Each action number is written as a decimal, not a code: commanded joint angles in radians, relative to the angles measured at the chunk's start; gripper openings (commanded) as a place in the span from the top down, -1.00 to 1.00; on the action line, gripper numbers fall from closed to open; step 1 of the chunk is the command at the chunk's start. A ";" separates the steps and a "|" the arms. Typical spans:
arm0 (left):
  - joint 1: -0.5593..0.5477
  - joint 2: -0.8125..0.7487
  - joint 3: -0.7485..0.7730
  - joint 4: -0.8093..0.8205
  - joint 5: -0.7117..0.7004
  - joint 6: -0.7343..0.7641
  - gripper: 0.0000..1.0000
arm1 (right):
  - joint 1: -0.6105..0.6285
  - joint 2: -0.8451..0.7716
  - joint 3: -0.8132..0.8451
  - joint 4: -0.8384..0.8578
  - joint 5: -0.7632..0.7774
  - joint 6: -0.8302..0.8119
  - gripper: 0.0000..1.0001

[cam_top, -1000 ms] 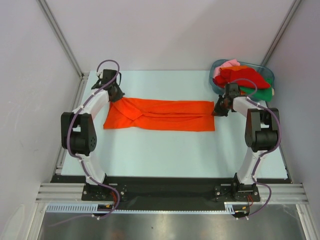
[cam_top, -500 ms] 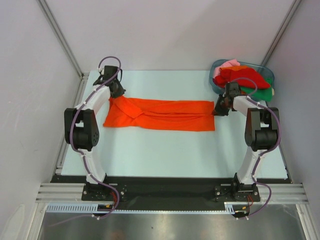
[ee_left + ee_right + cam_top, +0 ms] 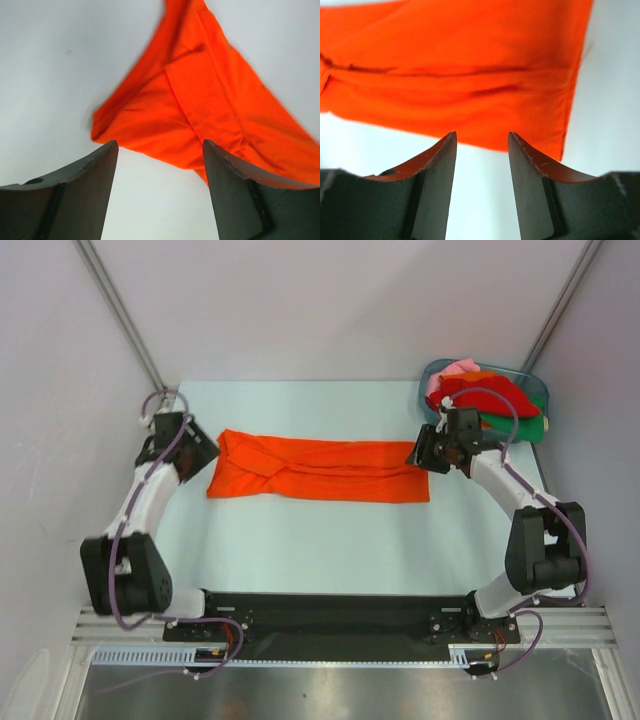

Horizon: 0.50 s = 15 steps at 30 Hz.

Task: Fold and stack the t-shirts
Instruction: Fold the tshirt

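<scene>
- Two fingers of the left claw [image 3: 160, 147] stand apart and empty just beside the sleeve end, likely ready to pinch it.
- Orange t-shirt [image 3: 320, 468]: flat on the counter [image 3: 300, 540], folded into a long strip.
- Right claw [image 3: 481, 137]: spread and empty over the hem corner.
- Remaining t-shirts [image 3: 480, 392]: heaped in the tub [image 3: 538, 385], awaiting folding.

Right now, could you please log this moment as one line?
orange shirt folded lengthwise, flat on table | left gripper open at one end | right gripper open at other end | other shirts piled in tub
</scene>
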 commanded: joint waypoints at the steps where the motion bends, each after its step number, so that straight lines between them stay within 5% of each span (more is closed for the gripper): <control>1: 0.132 -0.169 -0.268 0.125 0.165 -0.094 -0.48 | -0.024 -0.014 -0.108 0.067 -0.137 0.033 -0.03; 5: 0.256 -0.206 -0.442 0.231 0.284 -0.148 -0.50 | -0.064 -0.059 -0.230 0.156 -0.221 0.093 -0.04; 15: 0.263 -0.071 -0.470 0.313 0.315 -0.116 -0.43 | -0.135 -0.119 -0.386 0.214 -0.257 0.102 -0.06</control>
